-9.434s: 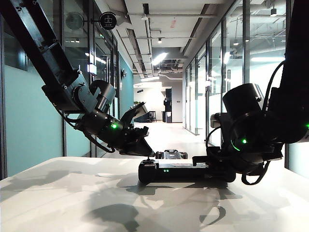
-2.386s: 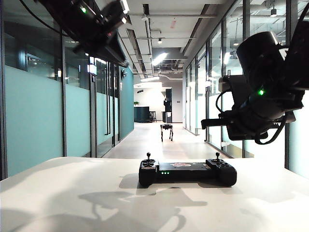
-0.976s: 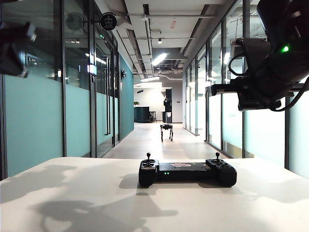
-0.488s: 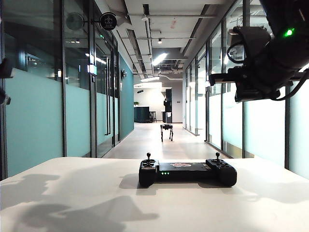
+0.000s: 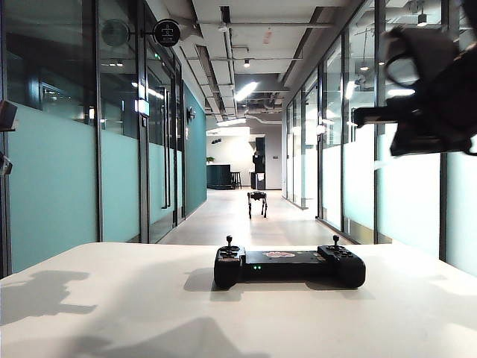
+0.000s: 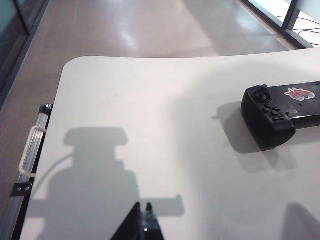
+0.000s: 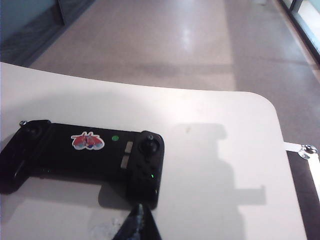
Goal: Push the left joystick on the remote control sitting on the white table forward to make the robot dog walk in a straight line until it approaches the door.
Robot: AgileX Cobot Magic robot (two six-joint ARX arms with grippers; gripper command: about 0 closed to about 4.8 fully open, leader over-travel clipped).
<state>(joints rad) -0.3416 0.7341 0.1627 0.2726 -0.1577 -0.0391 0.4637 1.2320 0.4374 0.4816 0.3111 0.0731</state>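
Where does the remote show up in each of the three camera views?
Exterior view: the remote lies mid-table, near the picture's centre.
Left wrist view: only its left end shows, cut off at the picture's right edge.
Right wrist view: the whole remote shows, just beyond the shut right gripper.
Shared landmark: the red sticker on its middle panel.

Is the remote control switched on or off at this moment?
On: small green lights glow on the remote control, visible on its front edge and also in the right wrist view.
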